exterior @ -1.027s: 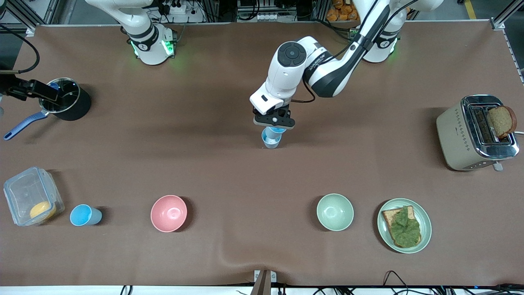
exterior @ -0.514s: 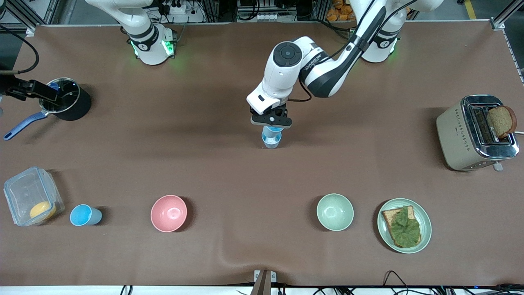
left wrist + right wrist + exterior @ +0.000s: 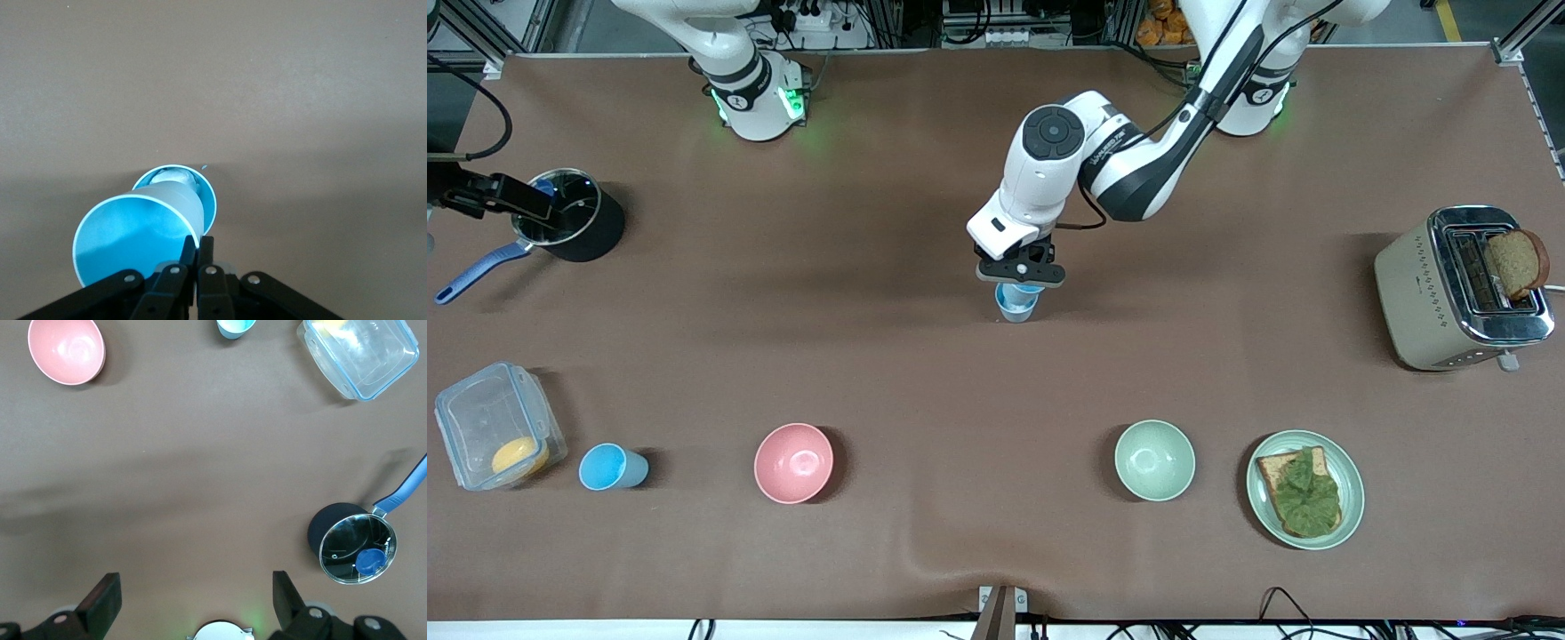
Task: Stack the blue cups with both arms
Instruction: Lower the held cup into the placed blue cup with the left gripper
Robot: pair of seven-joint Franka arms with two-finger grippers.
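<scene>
Seating the held blue cup (image 3: 137, 233), its rim pinched between the left gripper (image 3: 197, 248) fingers, squarely into the paler cup (image 3: 200, 190) directly below them needs a straight descent, while the right gripper (image 3: 193, 603) waits, fingers apart.

The left claw (image 3: 197, 257) holds one blue cup (image 3: 137, 230) over another (image 3: 200, 190).

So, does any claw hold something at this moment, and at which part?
The left claw pinches a blue cup by the rim wall, over the paler cup on the table. The right claw is open and holds nothing.
</scene>
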